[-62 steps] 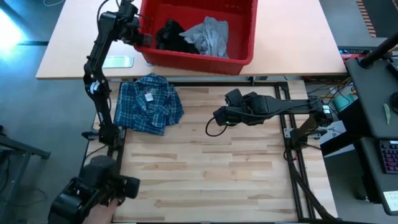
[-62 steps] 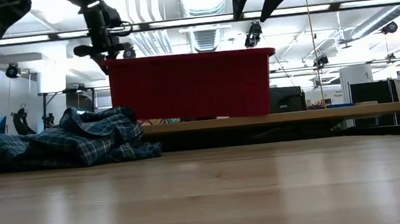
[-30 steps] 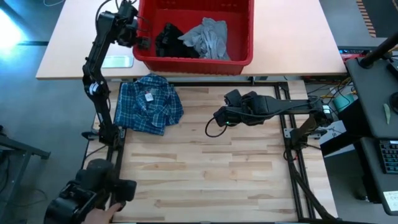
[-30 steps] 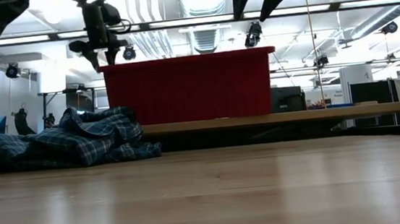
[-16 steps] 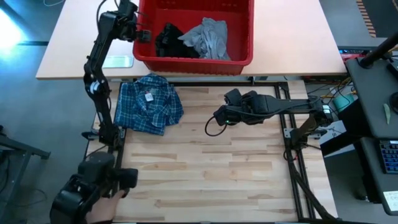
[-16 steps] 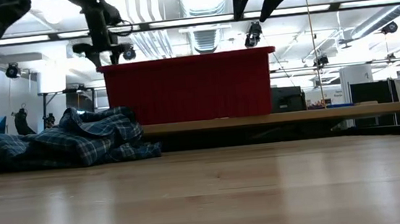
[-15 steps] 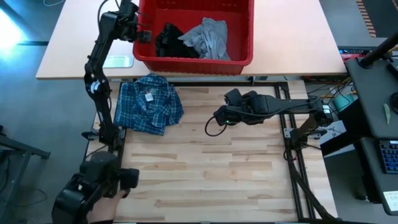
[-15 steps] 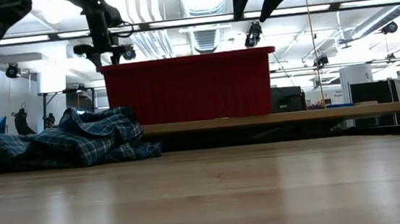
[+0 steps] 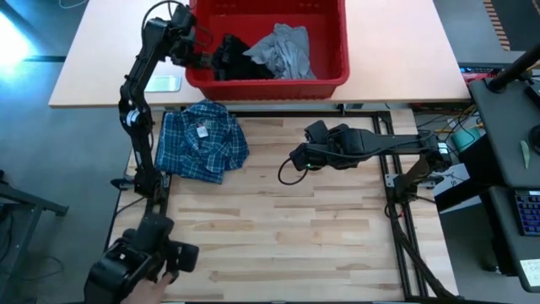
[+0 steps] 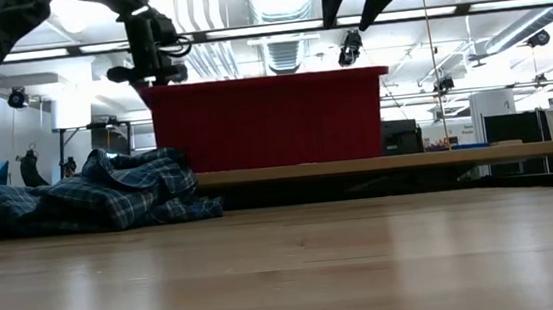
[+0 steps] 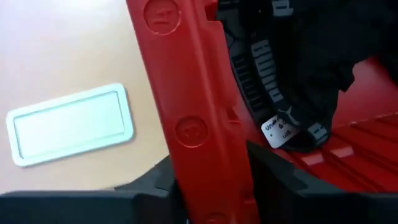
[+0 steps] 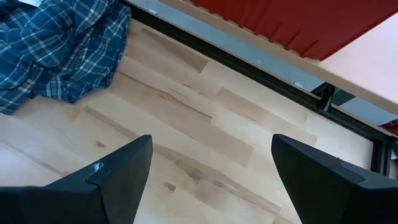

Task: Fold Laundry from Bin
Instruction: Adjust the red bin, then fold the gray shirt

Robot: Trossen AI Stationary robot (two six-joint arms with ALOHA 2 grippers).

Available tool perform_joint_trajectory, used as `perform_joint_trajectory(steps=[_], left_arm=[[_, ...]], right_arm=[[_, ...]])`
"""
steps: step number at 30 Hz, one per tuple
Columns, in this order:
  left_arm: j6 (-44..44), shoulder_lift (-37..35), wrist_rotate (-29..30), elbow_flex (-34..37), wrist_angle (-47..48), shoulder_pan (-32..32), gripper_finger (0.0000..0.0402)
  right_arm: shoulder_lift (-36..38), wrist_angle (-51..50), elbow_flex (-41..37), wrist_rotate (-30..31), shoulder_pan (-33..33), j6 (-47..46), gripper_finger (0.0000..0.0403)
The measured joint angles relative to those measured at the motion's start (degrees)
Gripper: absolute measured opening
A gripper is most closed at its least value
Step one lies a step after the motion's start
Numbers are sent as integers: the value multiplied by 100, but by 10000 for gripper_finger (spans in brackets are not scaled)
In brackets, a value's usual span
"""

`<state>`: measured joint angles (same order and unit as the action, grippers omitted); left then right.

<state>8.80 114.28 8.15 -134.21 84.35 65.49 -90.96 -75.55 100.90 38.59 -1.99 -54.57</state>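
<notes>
Here, in the high view, the left gripper [image 9: 192,52] is seen at the left wall of the red bin [image 9: 333,78], by the far edge of the table [image 9: 278,228]; the plaid shirt [image 9: 202,141] lies crumpled near the table's left edge. In the left wrist view, the bin wall is clamped between the fingers [image 11: 280,177], beside a black garment [image 11: 298,62]. In the right wrist view, the right gripper [image 12: 211,168] is held wide apart and empty. Seemingly the bin is being repositioned; a garment must be fetched next.

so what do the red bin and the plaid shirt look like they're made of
The red bin: apparently rigid moulded plastic, going by its thick rim and round mould marks in the left wrist view. The plaid shirt: soft woven fabric, probably cotton, as it lies rumpled in folds.
</notes>
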Motion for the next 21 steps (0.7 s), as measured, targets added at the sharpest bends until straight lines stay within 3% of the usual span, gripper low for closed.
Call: perform_joint_trajectory(steps=[3, 6, 15, 21], left_arm=[[95, -41, -46, -1, 181, -56, 113], [3, -127, -59, 0, 213, -92, 131], [18, -725, 164, -8, 114, -99, 261], [88, -1348, 155, -75, -44, -214, 319]], right_arm=[[9, -6, 0, -4, 2, 6, 322], [15, -17, 0, -8, 1, 14, 322], [15, -42, 0, -166, -1, 582, 322], [15, 273, 19, 192, 24, 1193, 322]])
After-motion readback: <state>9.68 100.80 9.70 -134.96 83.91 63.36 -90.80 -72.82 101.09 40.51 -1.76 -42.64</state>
